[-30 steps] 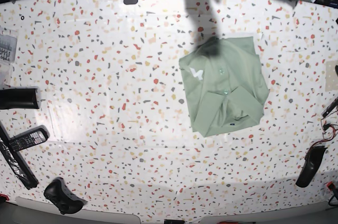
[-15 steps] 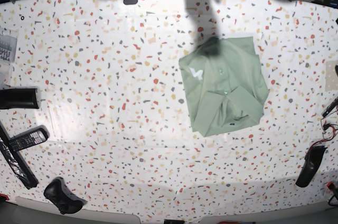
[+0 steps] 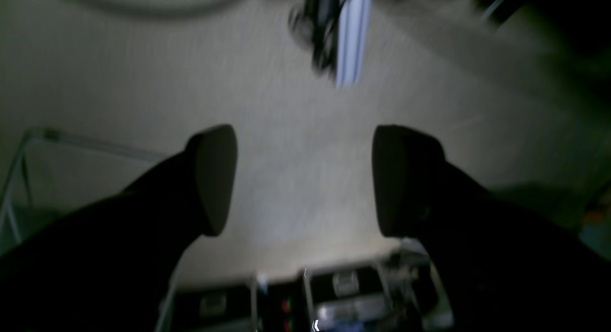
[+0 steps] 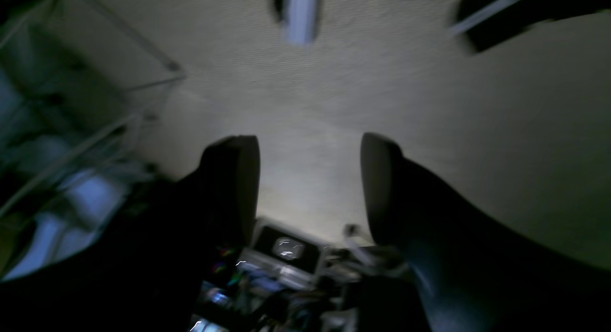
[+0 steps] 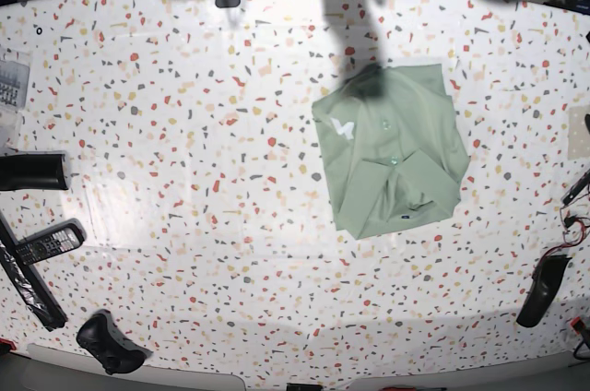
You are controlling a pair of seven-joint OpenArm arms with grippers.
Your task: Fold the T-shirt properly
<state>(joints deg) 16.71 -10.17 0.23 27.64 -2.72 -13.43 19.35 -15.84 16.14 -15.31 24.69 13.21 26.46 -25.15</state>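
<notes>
Fabric of the T-shirt point(image 5: 415, 124) is laid folded on the speckled table point(image 5: 184, 133), right of centre in the base view; both grippers, left point(image 3: 305, 181) and right point(image 4: 310, 186), are held apart (nothing gripped).

The robot's left gripper point(image 3: 304, 181) has two matte black fingers, broad at the base, with rounded, dark grey-green tips. The right gripper point(image 4: 310, 188) has two similar black fingers, their tips narrower and softly rounded, charcoal grey. Both are blurred, so finer details cannot be told.
</notes>
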